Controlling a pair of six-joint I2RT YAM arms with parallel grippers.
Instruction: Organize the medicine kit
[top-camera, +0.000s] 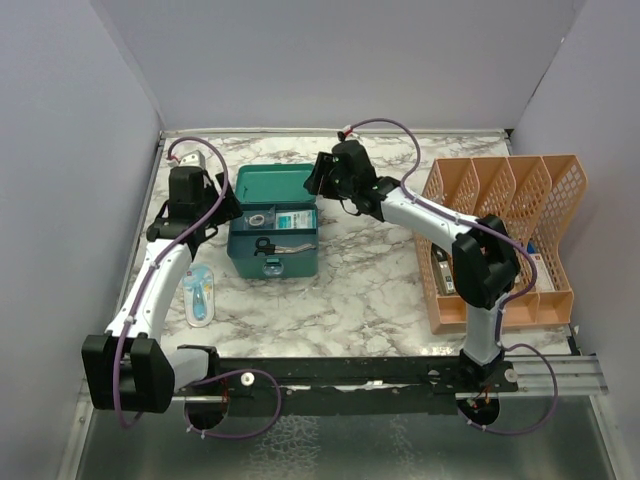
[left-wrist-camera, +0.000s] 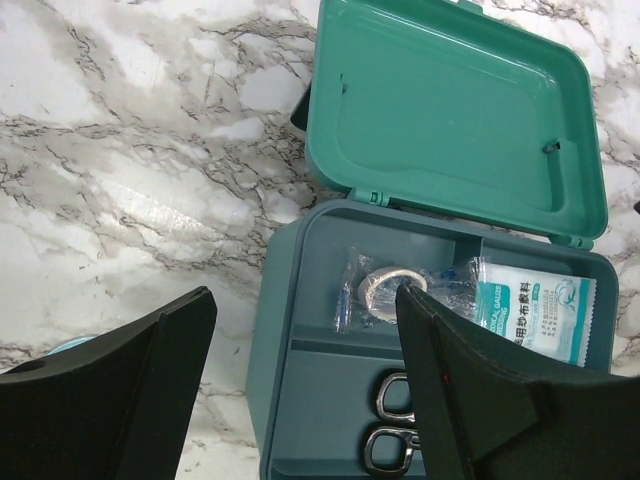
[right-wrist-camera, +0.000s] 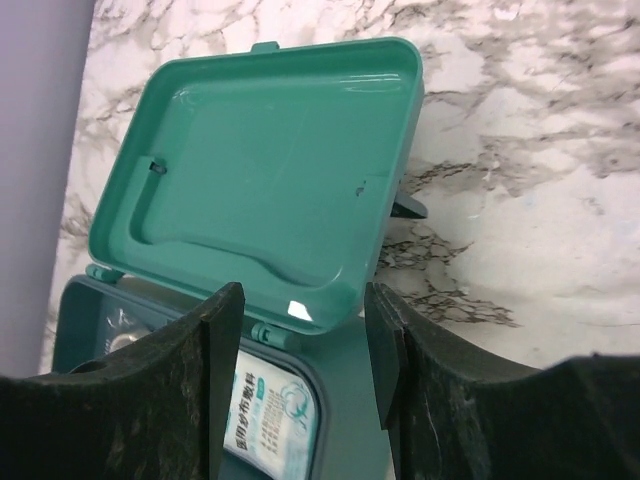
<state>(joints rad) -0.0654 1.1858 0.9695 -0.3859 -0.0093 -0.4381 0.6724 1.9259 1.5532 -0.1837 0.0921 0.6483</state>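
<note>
Top external view shows the medicine kit (top-camera: 272, 245) left of centre on the table (top-camera: 380, 290), its lid (top-camera: 275, 182) raised so that items can go in. Left gripper (left-wrist-camera: 305, 300) hangs wide and empty at its left side. Right gripper (right-wrist-camera: 300, 300) stands parted at the lid's edge, probably to steady it.

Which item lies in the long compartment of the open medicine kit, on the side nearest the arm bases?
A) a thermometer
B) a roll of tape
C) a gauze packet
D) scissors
D: the top view shows the scissors lying in the long near compartment of the medicine kit, and the left wrist view shows their black finger loops there.
</note>
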